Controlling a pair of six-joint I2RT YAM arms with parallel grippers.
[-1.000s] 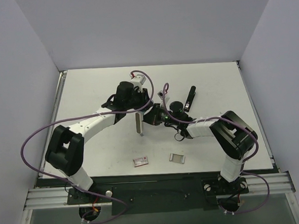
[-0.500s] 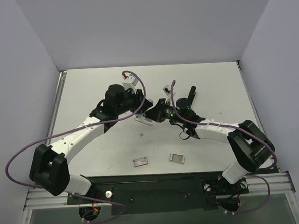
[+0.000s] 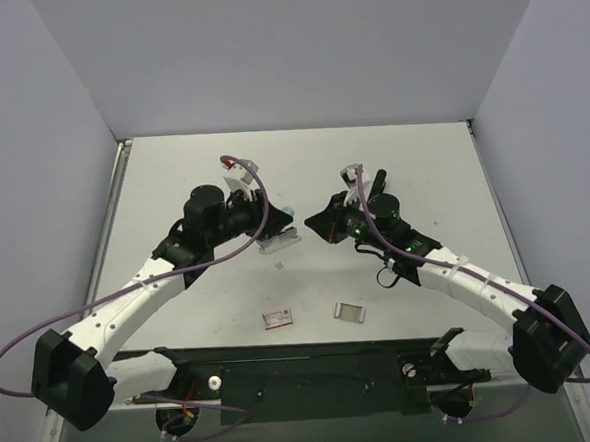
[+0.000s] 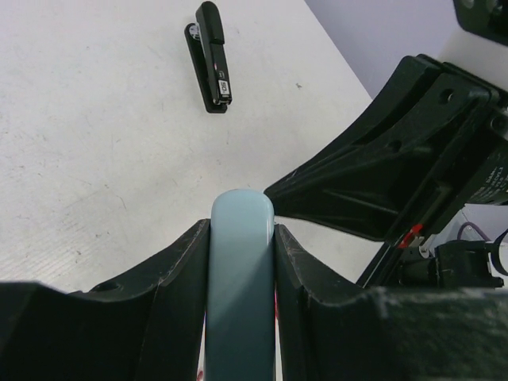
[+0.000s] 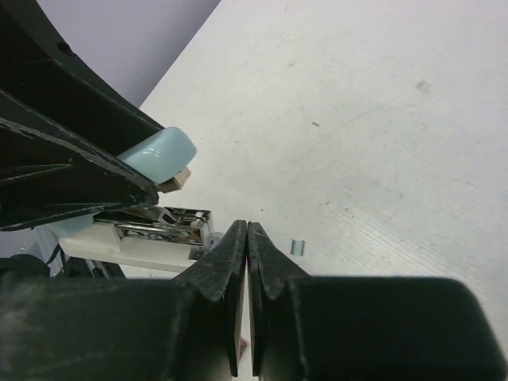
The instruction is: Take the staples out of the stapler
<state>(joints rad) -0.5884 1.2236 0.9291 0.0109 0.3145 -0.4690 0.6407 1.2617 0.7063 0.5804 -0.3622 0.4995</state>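
A: What do we have in the left gripper [image 4: 242, 230]?
B: We see its 2 fingers clamped on the light-blue stapler [image 4: 240, 294], 1 on each side of the rounded top, which pokes out just past the fingertips. From the right wrist view, the white-and-chrome magazine [image 5: 151, 228] hangs open beneath the blue top.
A: And the right gripper [image 5: 248, 230]?
B: Its fingers are pressed together tip to tip — we make out nothing between them. The tips sit just beside the magazine's open end; whether they touch it we cannot tell.
A: Where are the staples?
B: 1 short silvery staple strip [image 5: 298, 247] lies flat on the table [image 5: 381, 119], well below the right gripper's fingertips and apart from them. Whether more sit in the chrome rail we cannot tell.
A: Anything else around us?
B: A black stapler [image 4: 213, 55] lies well beyond the left gripper's tips, and a red-and-white box [image 3: 278, 319] rests on the table, nearer the arm bases than either gripper — well apart from both.
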